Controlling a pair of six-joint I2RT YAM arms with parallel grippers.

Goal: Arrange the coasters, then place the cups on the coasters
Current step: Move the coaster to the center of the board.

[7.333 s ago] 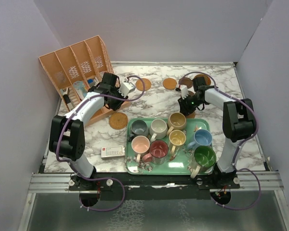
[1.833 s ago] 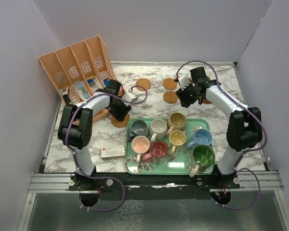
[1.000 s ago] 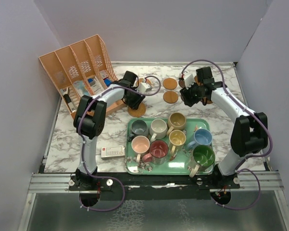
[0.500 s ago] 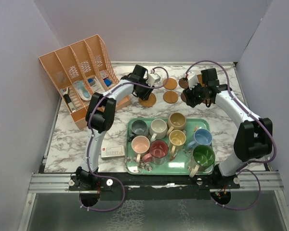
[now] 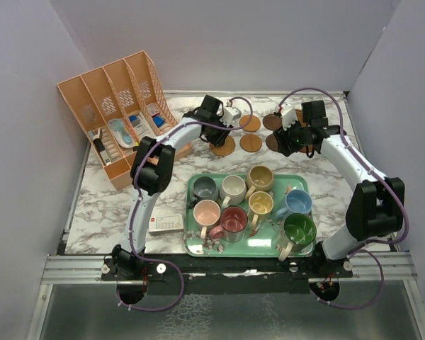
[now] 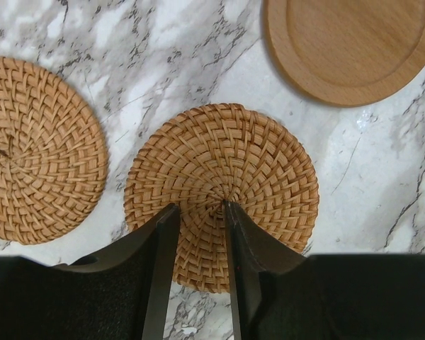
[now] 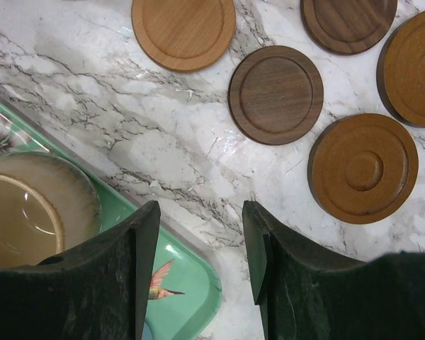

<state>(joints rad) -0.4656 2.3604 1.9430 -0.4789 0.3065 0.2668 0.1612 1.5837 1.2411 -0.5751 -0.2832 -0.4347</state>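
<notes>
My left gripper (image 6: 196, 227): jaws nearly together, tips down on woven coaster (image 6: 223, 163) at its middle; can't tell whether pinched or only pressed. Second woven coaster (image 6: 39, 152) just left of fingers, smooth wooden coaster (image 6: 350, 46) ahead-right. My right gripper (image 7: 198, 241): jaws apart, nothing between, above marble table (image 7: 163, 134). Dark coaster (image 7: 276, 94) just ahead, brown coaster (image 7: 363, 168) to right. Tan cup (image 7: 28, 212) in green tray (image 7: 188, 287), left of fingers.

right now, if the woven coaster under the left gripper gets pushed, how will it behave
The woven coaster looks thin and flat, so it would likely slide, not roll or tip. Its rough weave probably drags on the marble and flexes slightly.
</notes>
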